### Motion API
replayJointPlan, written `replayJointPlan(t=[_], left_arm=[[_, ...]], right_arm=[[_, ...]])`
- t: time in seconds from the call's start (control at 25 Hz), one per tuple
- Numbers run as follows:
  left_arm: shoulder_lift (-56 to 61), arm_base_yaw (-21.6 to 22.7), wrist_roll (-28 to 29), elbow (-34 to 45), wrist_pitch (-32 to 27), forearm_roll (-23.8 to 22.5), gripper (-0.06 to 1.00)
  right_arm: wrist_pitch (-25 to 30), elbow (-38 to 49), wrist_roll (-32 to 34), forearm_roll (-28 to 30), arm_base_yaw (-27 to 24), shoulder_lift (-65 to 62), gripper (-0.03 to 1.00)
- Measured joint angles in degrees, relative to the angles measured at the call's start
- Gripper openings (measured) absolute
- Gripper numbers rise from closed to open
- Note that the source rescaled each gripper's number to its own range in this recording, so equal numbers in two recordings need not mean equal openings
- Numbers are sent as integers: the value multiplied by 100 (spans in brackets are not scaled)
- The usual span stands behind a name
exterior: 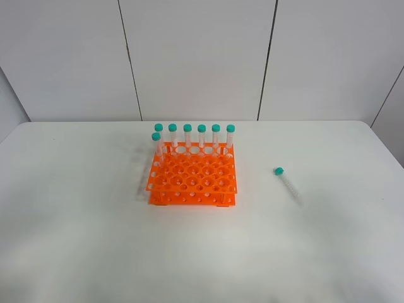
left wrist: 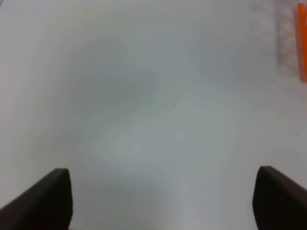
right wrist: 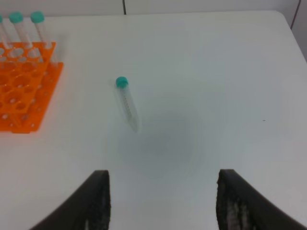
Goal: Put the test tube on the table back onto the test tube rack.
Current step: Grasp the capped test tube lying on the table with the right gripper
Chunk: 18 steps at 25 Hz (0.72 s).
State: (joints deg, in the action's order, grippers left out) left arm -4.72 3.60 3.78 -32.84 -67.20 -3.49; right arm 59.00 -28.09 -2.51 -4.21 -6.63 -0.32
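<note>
The test tube [exterior: 287,182] lies flat on the white table [exterior: 76,240], right of the orange test tube rack [exterior: 193,181], its teal cap toward the back. In the right wrist view the tube [right wrist: 127,104] lies ahead of my open right gripper [right wrist: 162,201], apart from its fingers, with the rack's corner [right wrist: 24,93] to one side. My left gripper [left wrist: 160,199] is open and empty over bare table; a sliver of the rack [left wrist: 302,43] shows at the picture's edge. Neither arm shows in the exterior high view.
Several teal-capped tubes [exterior: 194,137] stand upright along the rack's back row and back left corner. Grey wall panels [exterior: 196,57] rise behind the table's far edge.
</note>
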Motion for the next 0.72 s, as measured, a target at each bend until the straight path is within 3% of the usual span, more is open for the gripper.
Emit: replayJointPlan(t=[0.72], left_arm=[[0, 0, 0, 0, 0, 0, 81]], right_arm=[[0, 0, 0, 0, 0, 0, 71]])
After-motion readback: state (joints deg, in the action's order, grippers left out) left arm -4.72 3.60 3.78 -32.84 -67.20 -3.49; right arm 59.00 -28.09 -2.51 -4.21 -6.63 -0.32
